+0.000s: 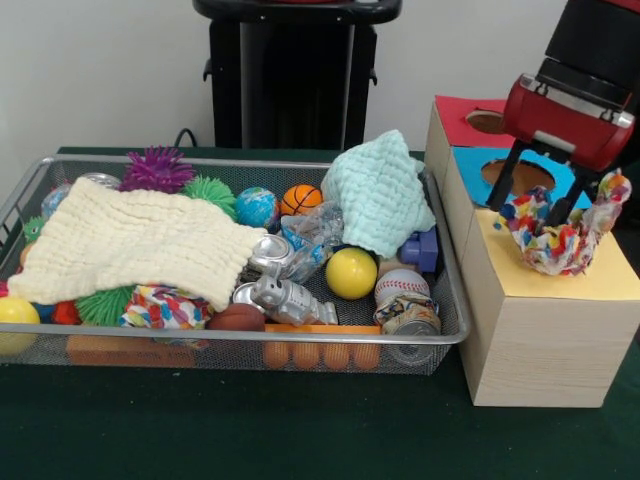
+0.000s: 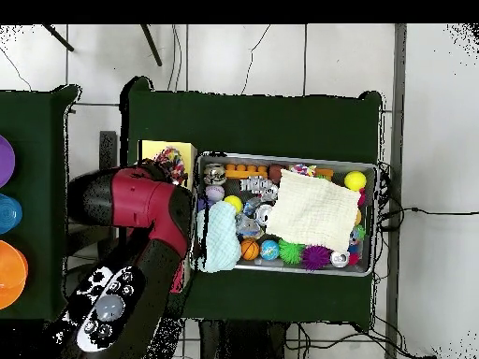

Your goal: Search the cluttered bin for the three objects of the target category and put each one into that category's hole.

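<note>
My gripper (image 1: 527, 212) is shut on a printed fabric bundle (image 1: 560, 248), holding it low on the yellow top of the pale wooden box (image 1: 610, 285). The bundle hides the yellow box's hole. In the overhead view the bundle (image 2: 171, 164) shows beside my red arm (image 2: 140, 201), which hides the gripper. The wire mesh bin (image 1: 300, 340) stands left of the boxes. A second printed bundle (image 1: 165, 305) lies at its front left, also seen from overhead (image 2: 304, 171). A third bundle does not show.
A cream cloth (image 1: 130, 240) covers the bin's left half and a mint-green cloth (image 1: 380, 190) lies at its back right. Balls, a can and toys fill the rest. The blue-topped box's hole (image 1: 520, 175) and the red-topped box's hole (image 1: 487, 122) lie behind the yellow top.
</note>
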Controlling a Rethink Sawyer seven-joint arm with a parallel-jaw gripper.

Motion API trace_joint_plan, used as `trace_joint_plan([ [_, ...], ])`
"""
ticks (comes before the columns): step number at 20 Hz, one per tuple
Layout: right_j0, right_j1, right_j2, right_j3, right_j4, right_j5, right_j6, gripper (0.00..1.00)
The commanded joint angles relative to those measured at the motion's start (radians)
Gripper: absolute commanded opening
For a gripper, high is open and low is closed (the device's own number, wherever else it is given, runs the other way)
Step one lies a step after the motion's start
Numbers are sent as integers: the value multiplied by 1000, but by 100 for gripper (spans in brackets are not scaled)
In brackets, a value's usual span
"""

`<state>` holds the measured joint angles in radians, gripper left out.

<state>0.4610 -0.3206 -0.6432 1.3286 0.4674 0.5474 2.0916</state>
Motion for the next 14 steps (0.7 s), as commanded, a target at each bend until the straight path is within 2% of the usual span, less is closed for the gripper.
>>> trace_joint_plan([
  [1, -21, -10, 15, -77, 7, 172, 239, 100],
  [6, -33, -26, 5, -117, 9, 253, 234, 100],
  [14, -39, -17, 25, -83, 3, 239, 236, 100],
])
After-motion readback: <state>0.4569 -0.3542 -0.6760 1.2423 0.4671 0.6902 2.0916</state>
